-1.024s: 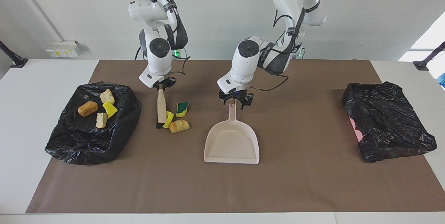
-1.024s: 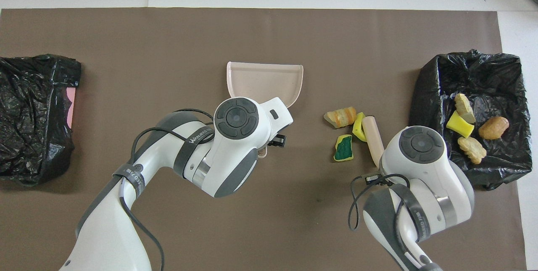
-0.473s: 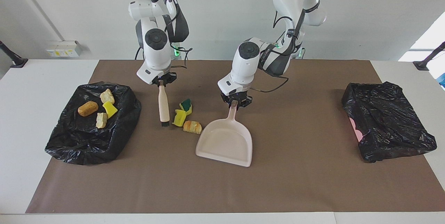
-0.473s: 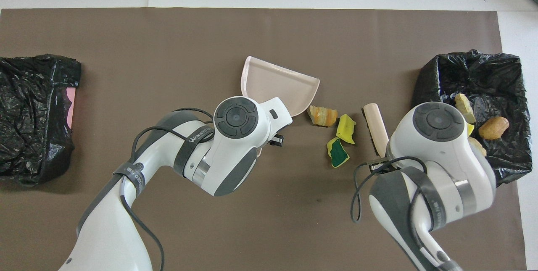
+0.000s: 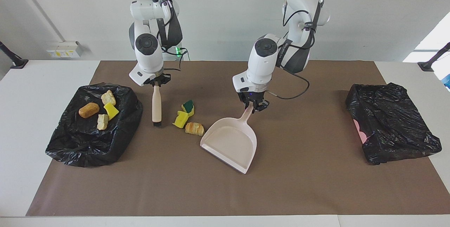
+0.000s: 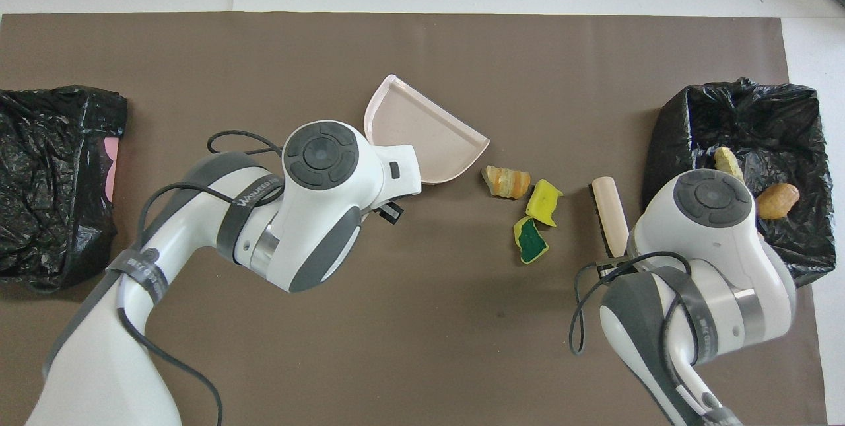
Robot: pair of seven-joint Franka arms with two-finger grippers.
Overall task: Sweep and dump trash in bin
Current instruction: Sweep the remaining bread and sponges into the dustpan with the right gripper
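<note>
The right gripper [image 5: 155,83] is clamped on the near end of the brush [image 5: 156,104], which is held nearly level with its dark bristles down at the brown mat [image 5: 316,184], beside the black bin [image 5: 70,146] at the right arm's end of the table. From those bristles the loose trash lies toward the left arm's end: a yellow sponge [image 5: 180,119] first, a green-topped sponge [image 5: 188,106] touching it and a little nearer the robots, then a bread piece [image 5: 194,128] just beside the dustpan [image 5: 230,142]. The left gripper [image 5: 254,106] is pinched on the dustpan's handle; the handle runs slantwise, so the pan's open mouth does not face the pile squarely — it is the pan's side corner that sits closest to the bread. My reading is that the next sweep turns on this line: brush, three pieces, pan, all roughly in a row, with the brush apart from the nearest sponge. The pan probably needs turning to face the pile. Four more pieces of trash [image 5: 96,111] — bread and a yellow sponge — already lie in the bin.
</note>
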